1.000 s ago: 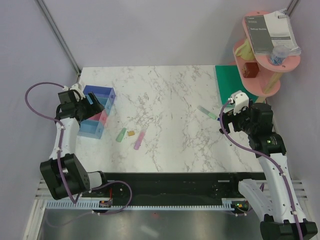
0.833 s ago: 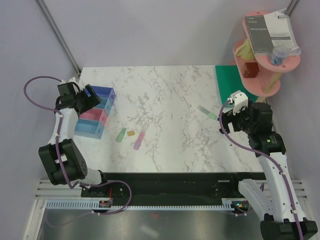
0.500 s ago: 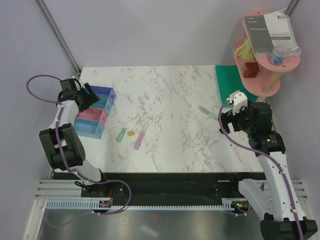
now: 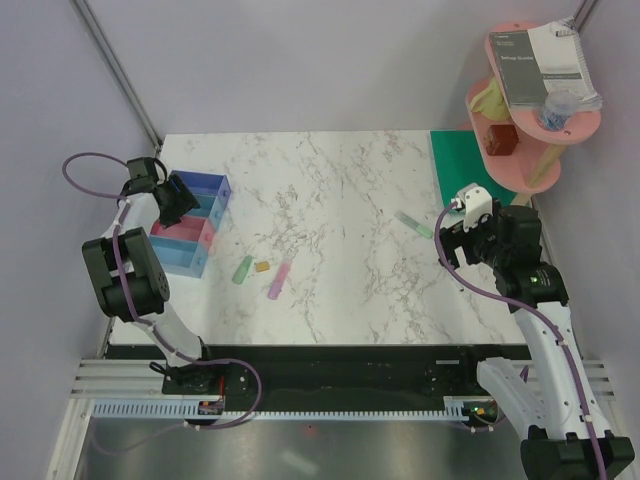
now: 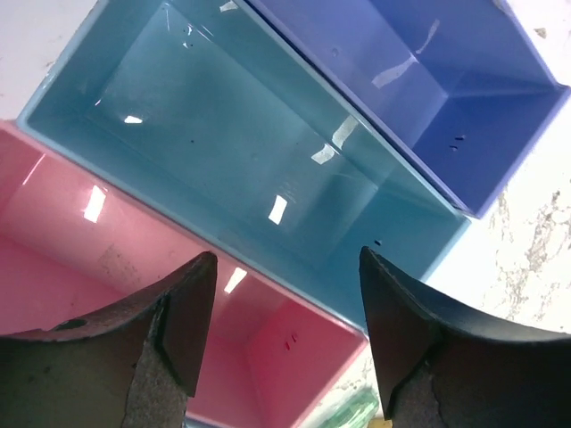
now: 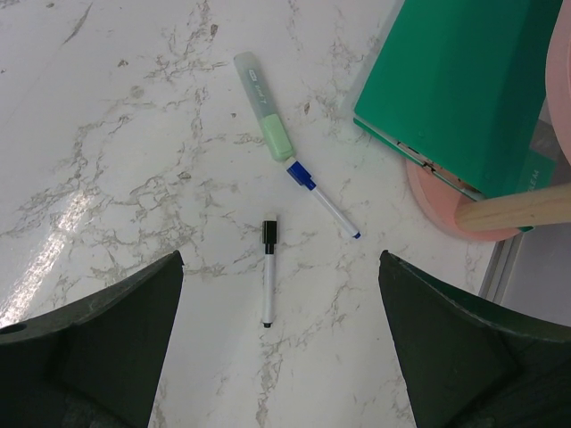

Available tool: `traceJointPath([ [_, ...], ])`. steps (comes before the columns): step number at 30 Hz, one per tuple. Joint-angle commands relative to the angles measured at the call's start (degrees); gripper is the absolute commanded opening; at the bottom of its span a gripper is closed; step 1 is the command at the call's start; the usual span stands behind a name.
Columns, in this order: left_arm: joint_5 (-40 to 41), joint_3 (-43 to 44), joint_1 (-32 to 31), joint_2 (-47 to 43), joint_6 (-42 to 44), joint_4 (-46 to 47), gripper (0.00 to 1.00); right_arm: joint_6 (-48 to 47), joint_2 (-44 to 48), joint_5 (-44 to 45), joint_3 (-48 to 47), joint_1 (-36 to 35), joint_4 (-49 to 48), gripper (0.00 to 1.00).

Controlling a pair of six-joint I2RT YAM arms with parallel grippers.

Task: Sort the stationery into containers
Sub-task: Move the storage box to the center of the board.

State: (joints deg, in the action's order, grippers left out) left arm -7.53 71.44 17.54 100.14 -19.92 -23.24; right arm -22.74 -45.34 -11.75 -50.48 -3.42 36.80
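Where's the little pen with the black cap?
In the right wrist view, the black-capped pen lies at the right of the table, beside the blue-capped pen and the green marker.

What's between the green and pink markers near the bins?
A small tan block lies between the green marker and the pink marker, touching neither. This shows in the top view.
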Motion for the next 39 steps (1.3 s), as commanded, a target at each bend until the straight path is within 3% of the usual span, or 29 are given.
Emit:
traceJointPath([
  [1, 1.73, 4.66, -0.31, 4.01, -0.82, -1.54, 0.71, -0.46, 0.34, -0.21, -0.06, -0.01, -1.90, 0.98],
  [7, 4.62, 7.66, -3.38, 7.88, 2.95, -2.86, 0.69, -0.55, 0.08, 0.06, -0.50, -0.01, -1.73, 0.98],
  [13, 5.77, 10.12, -7.86, 9.99, 9.19, -2.95, 0.48, -0.46, -0.27, 0.23, -1.20, -0.10, -1.64, 0.98],
  [16, 6.38, 11.53, -11.11, 10.69, 12.79, -2.86, 0.44, -0.46, -0.36, 0.32, -1.64, -0.09, -1.38, 0.98],
  [26, 7.35, 17.85, -22.89, 13.85, 24.57, -4.09, 0.44, -0.90, -0.80, 0.59, -2.52, -0.01, -0.41, 0.98],
  [39, 9.99, 40.00, -38.18, 26.67, 30.82, -9.27, 0.44, -1.08, -1.42, 0.67, -2.17, -0.10, 0.03, 0.98],
])
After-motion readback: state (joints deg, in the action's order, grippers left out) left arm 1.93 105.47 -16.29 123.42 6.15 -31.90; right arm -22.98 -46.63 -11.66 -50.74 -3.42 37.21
